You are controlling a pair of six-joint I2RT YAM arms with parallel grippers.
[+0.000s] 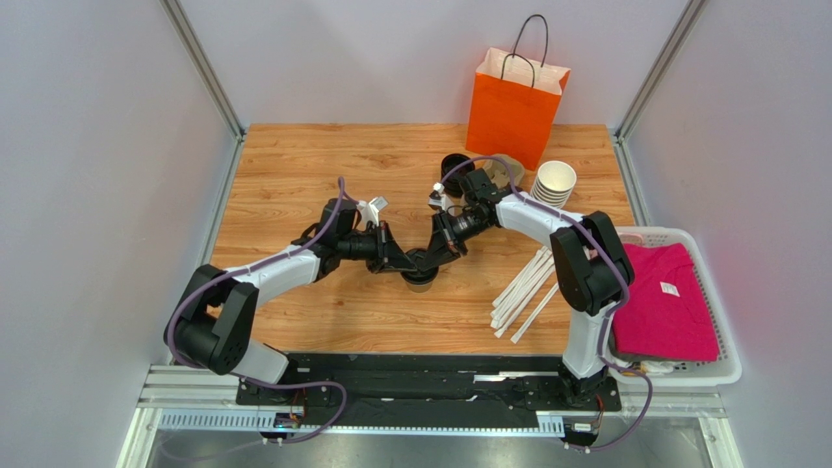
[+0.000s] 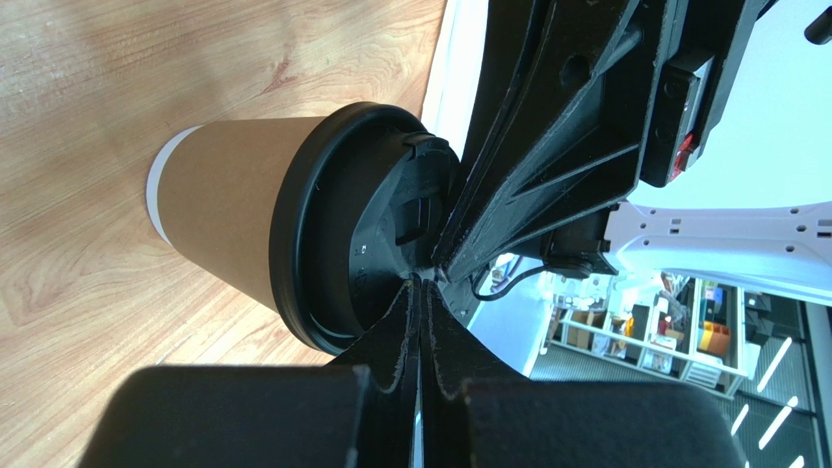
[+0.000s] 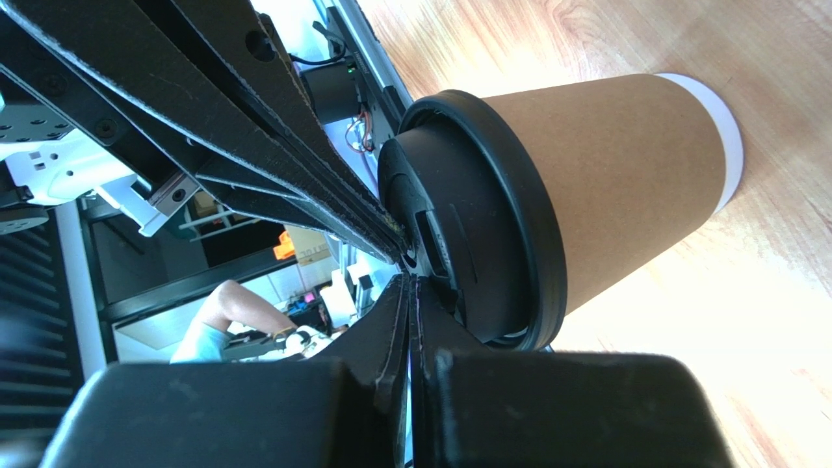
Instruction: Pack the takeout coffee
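Got the small tan-brown paper cup with round black plastic lid (image 1: 422, 276) upright mid wooden table (image 1: 293, 166). Left gripper (image 2: 422, 288) and right gripper (image 3: 410, 283) both pinched fully closed, gripping nothing, tips meeting on the lid. Crowding the space behind: orange paper bag (image 1: 515, 102), stacked lidless cups (image 1: 555, 182), loose black lids (image 1: 455, 166). White straws (image 1: 527, 291) off right.

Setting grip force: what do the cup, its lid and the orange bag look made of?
Cup: brown paper or thin card, matte, with a white band at the base.
Lid: black plastic by the look, moulded ridges, slight sheen.
Orange bag: likely paper, matte, crisp flat sides, thin dark cord handles.
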